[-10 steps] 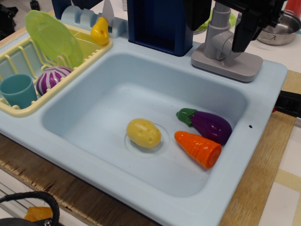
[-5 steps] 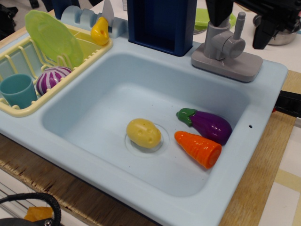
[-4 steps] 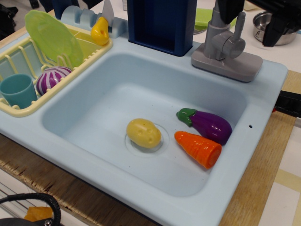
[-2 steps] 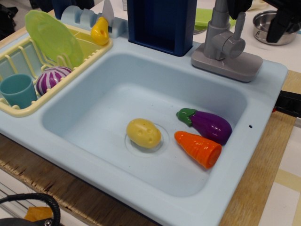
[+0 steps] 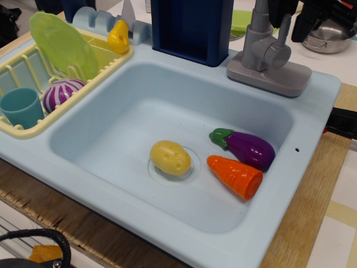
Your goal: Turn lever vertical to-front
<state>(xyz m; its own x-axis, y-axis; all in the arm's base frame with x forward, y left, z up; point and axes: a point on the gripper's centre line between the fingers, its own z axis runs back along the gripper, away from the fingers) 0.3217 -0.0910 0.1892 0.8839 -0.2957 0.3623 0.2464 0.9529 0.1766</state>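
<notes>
The slim grey plastic lever (image 5: 284,29) stands upright on the faucet's round hub (image 5: 277,53); just above it, the black gripper (image 5: 294,12) spreads open.

The gripper (image 5: 290,15) is matte black, with two chunky angular fingers (image 5: 305,22) showing at one o'clock; its upper body is cropped.

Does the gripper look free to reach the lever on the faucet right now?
Probably yes. The gripper hangs right at the upright lever at the frame's top edge, with nothing between them; whether its fingers already touch it is cut off.
</notes>
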